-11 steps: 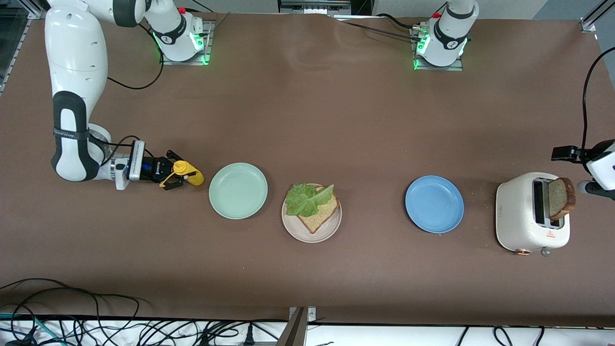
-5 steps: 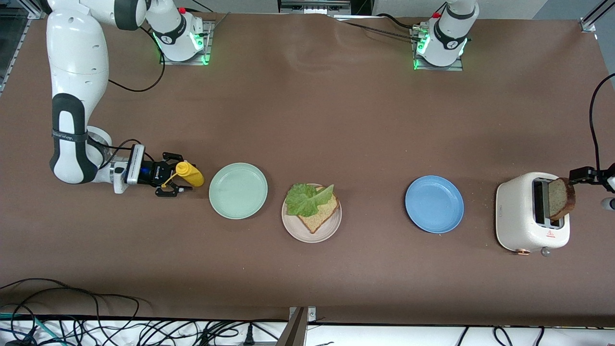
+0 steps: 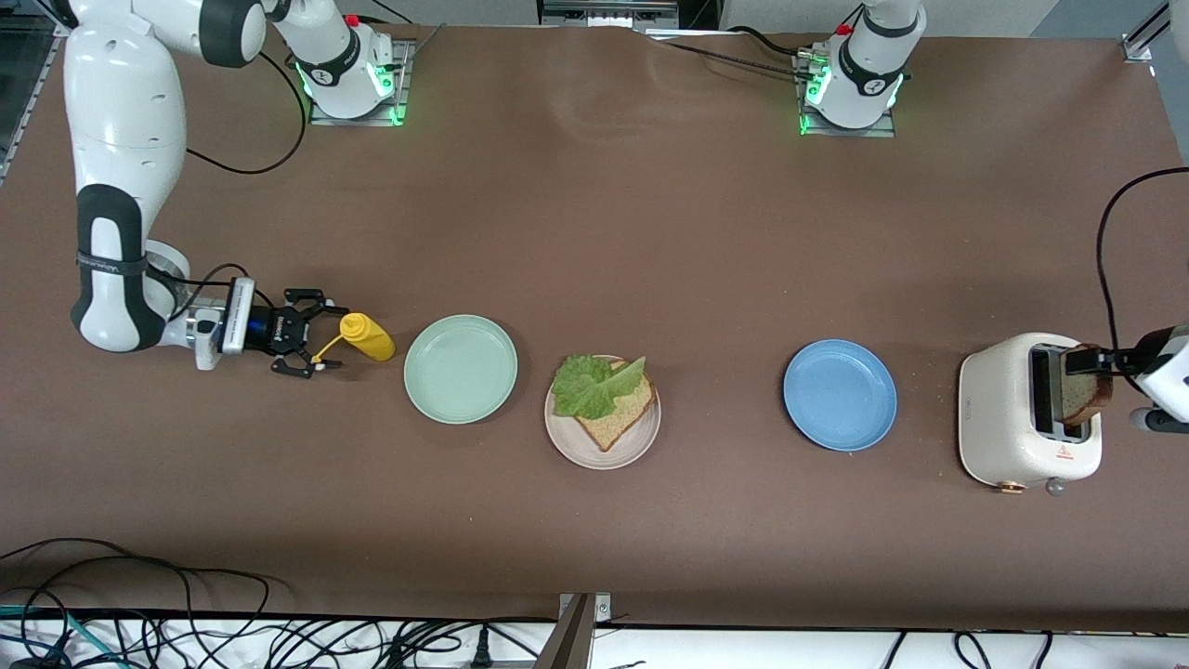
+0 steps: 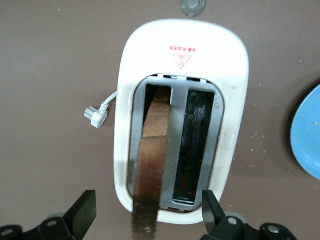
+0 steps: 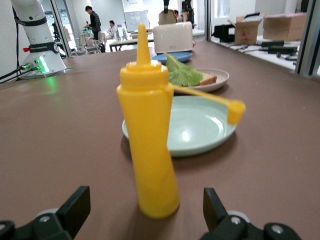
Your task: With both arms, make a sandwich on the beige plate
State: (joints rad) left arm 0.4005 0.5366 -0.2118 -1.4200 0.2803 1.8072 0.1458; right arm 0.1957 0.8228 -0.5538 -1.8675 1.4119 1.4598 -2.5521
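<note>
Centrally, beige plate (image 3: 602,448) between the mint-green and blue plates carries one bread slice (image 3: 616,415) topped with lettuce (image 3: 592,384). Left gripper (image 3: 1096,362) jaws spread over toaster (image 3: 1008,437), astride its upright slice (image 4: 150,170). Right gripper (image 3: 311,346) jaws spread beside mustard bottle (image 3: 368,337).

Left arm (image 3: 1166,372) cut off at frame edge, blue plate (image 4: 307,145) partly cropped

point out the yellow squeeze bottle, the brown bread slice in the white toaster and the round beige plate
yellow squeeze bottle (image 5: 149,150), right wrist view, middle of its body
brown bread slice in the white toaster (image 4: 151,160), left wrist view, top crust edge
round beige plate (image 3: 568,448), front view, bare rim nearest the camera
</note>
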